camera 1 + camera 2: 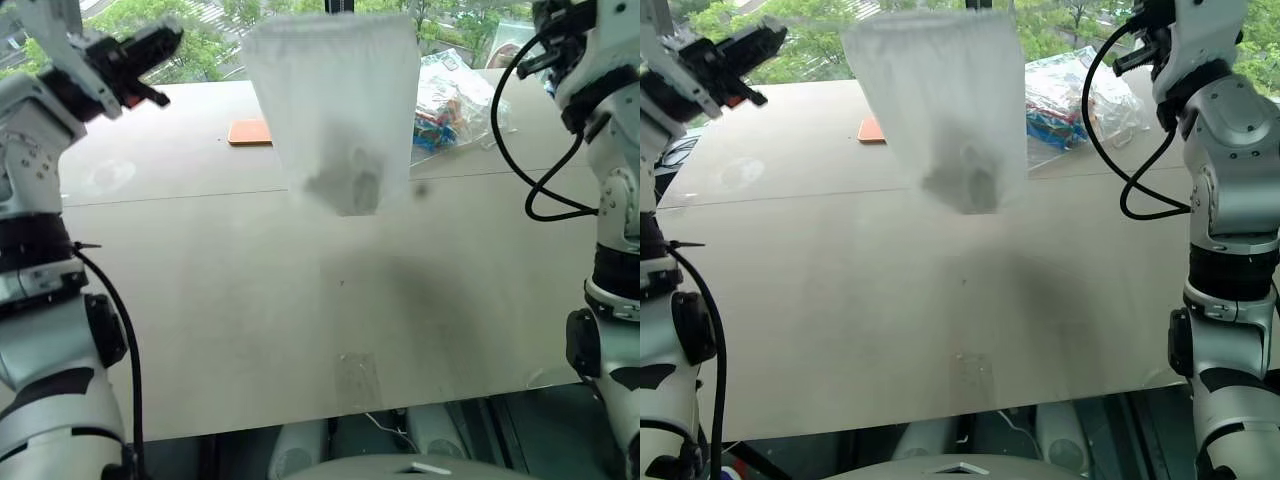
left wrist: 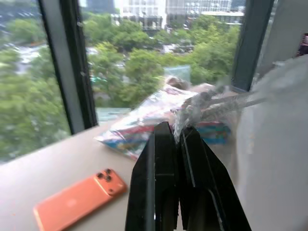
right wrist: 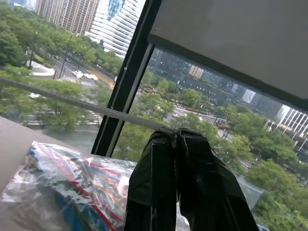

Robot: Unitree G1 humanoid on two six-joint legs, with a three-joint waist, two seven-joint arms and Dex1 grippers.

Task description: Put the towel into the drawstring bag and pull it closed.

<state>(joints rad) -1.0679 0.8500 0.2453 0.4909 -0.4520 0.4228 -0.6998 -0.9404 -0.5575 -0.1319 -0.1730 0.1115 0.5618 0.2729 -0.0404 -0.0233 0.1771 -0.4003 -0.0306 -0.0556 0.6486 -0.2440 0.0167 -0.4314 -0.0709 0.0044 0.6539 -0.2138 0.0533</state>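
My left gripper [image 2: 174,132] is pinched tight on the knotted end of the cord [image 2: 211,103], raised over the left side of the table [image 1: 200,290]. Between my arms the drawstring bag [image 1: 335,100] hangs clear of the tabletop, with the towel [image 1: 348,185] showing as a dark lump sagging at its bottom. My right gripper [image 3: 174,137] is likewise clamped on the cord's other run [image 3: 96,111], stretched taut. If one side tugs harder, I judge the thin cord could slip from my fingers, dropping the bag with its mouth loose.
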